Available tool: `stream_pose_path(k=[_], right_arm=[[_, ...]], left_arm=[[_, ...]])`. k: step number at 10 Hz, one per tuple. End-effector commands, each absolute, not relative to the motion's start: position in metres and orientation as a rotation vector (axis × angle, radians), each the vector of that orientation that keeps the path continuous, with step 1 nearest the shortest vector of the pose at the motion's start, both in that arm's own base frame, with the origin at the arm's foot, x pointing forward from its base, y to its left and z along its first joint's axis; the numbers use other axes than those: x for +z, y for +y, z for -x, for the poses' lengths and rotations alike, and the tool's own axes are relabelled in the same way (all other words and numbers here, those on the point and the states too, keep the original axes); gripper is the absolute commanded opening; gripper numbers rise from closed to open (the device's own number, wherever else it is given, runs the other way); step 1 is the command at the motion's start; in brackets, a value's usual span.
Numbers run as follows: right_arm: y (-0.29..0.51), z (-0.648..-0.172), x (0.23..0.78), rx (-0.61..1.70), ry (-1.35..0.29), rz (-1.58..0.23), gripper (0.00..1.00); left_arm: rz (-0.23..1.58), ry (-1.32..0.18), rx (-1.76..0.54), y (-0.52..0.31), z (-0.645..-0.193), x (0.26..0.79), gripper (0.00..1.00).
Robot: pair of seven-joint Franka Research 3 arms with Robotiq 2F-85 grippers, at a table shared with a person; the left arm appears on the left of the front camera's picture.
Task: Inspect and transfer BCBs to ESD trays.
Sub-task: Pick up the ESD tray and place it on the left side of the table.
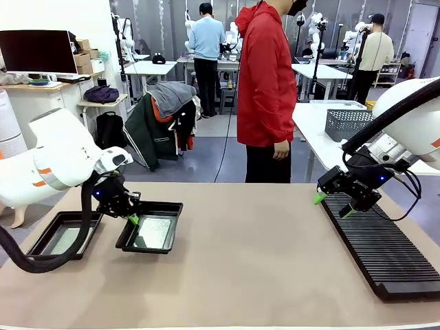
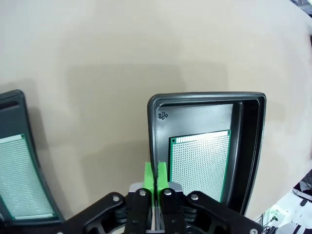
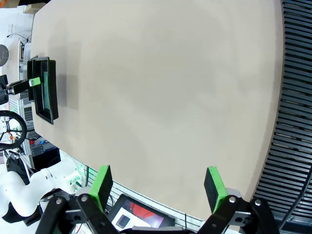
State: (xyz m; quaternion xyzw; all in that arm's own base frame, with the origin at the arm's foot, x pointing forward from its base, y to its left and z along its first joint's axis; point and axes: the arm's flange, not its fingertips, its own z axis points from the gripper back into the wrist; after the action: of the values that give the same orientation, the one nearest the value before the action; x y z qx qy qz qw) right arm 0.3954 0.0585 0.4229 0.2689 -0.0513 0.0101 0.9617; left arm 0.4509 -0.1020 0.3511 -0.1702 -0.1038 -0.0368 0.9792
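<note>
One BCB (image 2: 200, 163) flat in right ESD tray (image 2: 251, 146), another BCB (image 2: 19, 178) in left ESD tray (image 1: 42, 242): perforated grid legible from left wrist only. Left end effector (image 2: 156, 175) pinched on right tray rim. Right end effector (image 3: 158, 185) spread wide, empty, over ribbed rack (image 1: 385, 251) on tabletop (image 1: 261, 261).

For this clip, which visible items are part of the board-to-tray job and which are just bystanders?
Part of the job:
- ESD trays: one in the shut left gripper, another to its left
- BCBs: one in each tray
- right gripper, open, empty

Just there:
- ribbed black rack
- wire mesh basket on the far table
- person in red jacket
</note>
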Motion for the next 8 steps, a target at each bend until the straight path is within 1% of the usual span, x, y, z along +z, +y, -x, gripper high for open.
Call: stream_pose_path(k=[1,8], right_arm=[[0.061,-0.397,0.425,0.004,-0.096,-0.542,1.00],[0.061,-0.397,0.425,0.004,-0.096,-0.542,1.00]], left_arm=[[0.354,-0.213,-0.089,-0.082,-0.445,0.349,0.03],[0.334,-0.211,-0.031,-0.042,-0.444,0.331,0.03]])
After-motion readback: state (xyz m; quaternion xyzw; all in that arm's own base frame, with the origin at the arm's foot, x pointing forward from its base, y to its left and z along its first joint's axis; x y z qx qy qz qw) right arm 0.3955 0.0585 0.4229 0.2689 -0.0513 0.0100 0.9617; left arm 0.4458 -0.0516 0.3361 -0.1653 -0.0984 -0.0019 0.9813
